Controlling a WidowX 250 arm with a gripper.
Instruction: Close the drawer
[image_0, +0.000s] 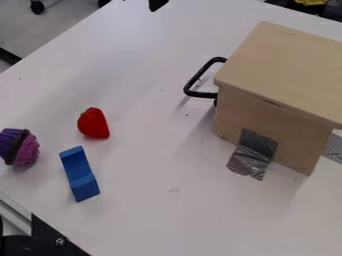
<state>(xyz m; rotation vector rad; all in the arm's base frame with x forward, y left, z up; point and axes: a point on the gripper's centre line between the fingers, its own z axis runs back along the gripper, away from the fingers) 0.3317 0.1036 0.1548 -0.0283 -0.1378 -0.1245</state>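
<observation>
From my screen, the white table (140, 185) takes up most of what I see, running off at a slant. The wooden box (287, 75) stands upright on its right side, cut off by the view's edge. The drawer belongs to this box; its front faces away from me, so I cannot tell how far out it sits. My gripper (157, 4) pokes in at the top edge, left of the box and well apart from it; I cannot tell how far open it is, or whether it has hold of anything. The black drawer handle (196, 80) juts from the box's left side, near the upper middle of my view. Silvery tape (252, 154) runs from the box's near face down onto the tabletop. Over on the left lies the blue block (79, 174), with a notched top. Beside it, at the left edge, is the purple and pink toy cupcake (20, 147), tilted over, and above the block sits the red toy strawberry (93, 123)
</observation>
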